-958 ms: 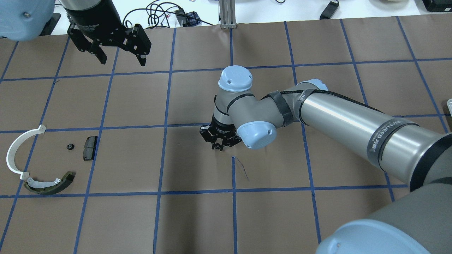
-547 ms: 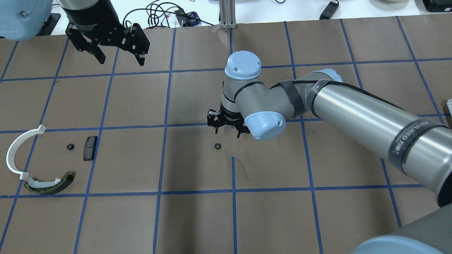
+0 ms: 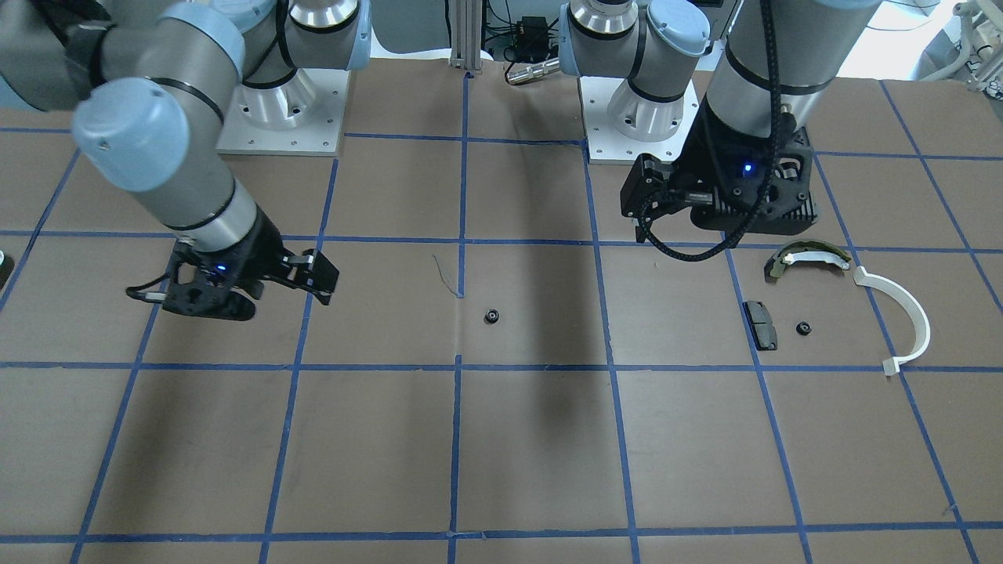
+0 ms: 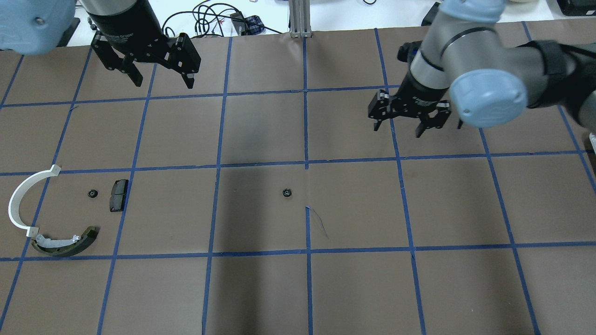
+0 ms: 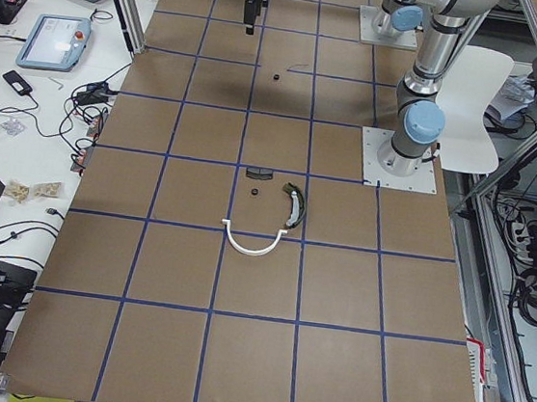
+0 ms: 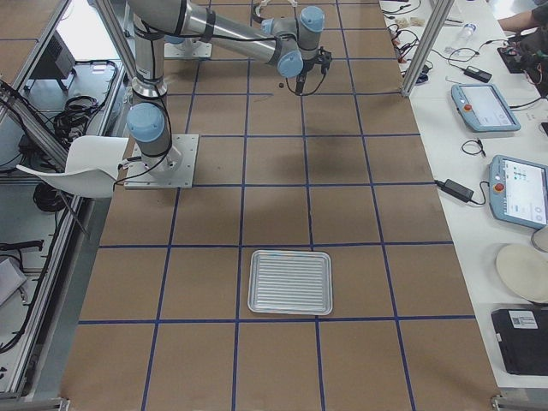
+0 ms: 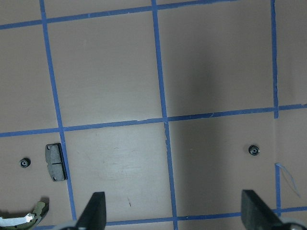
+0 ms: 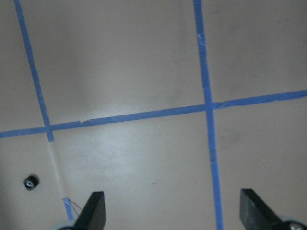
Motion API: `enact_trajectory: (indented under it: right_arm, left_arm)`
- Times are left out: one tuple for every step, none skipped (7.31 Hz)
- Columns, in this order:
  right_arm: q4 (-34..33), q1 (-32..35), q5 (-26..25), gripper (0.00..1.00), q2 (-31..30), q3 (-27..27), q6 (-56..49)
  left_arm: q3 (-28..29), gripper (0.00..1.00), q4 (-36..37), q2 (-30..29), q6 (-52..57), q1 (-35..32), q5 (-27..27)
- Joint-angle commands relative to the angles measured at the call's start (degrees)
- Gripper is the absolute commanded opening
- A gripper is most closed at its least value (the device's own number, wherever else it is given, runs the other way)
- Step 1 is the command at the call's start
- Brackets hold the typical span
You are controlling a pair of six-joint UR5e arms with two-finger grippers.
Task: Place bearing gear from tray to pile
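Table point(image 4: 260, 288) in brown paper with a blue tape grid. Everything below is placed from the bearing gear point(image 4: 287, 192).

- **Pile:** The pile point(image 4: 92, 193) lies far to the gear's left. It holds a white half-ring arc point(image 4: 12, 204) and an olive-and-white brake shoe point(image 4: 70, 247) at the arc's lower end. It also holds a second small black gear point(image 3: 802, 328), with a black pad point(image 4: 118, 194) just beside that.
- **Left gripper:** The left gripper point(image 4: 162, 83) is up-left of the bearing gear toward the far table edge, raised. Its jaws are spread wide and hold nothing.
- **Bearing gear:** It lies flat and alone mid-table, near a tape crossing, well apart from the pile and from both grippers.
- **Right gripper:** The right gripper point(image 4: 396, 131) is up-right of the gear, raised, with jaws wide apart and empty. In its wrist view the gear point(image 8: 30, 182) sits at lower left, outside the fingers point(image 8: 93, 211).
- **Tray:** The tray point(image 6: 290, 282) shows whole only in the exterior right view, well apart from the gear.
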Motion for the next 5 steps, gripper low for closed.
enact_trajectory:
  right_arm:
    - [9.75, -3.78, -6.37, 1.0, -7.35, -1.1, -7.84]
    - [10.3, -3.62, -6.03, 1.0, -9.28, -2.85, -7.5]
    - [10.83, -3.53, -6.29, 1.0, -9.56, -3.56, -6.81]
    - [11.09, -3.53, -5.85, 1.0, -9.74, -3.66, -6.71]
    - [12.32, -3.44, -3.67, 1.0, -9.82, -3.66, -6.71]
  left_arm:
    - [-1.64, 1.0, 0.61, -1.72, -7.02, -3.75, -0.44]
    - [-6.18, 1.0, 6.79, -2.51, -11.74, -7.7, -0.44]
    - [-13.62, 1.0, 20.43, -3.91, -18.48, -11.31, -0.53]
    - [-20.31, 1.0, 30.48, -4.79, -20.29, -13.69, -0.61]
    - [-24.55, 1.0, 32.32, -6.11, -20.92, -14.67, -2.44]
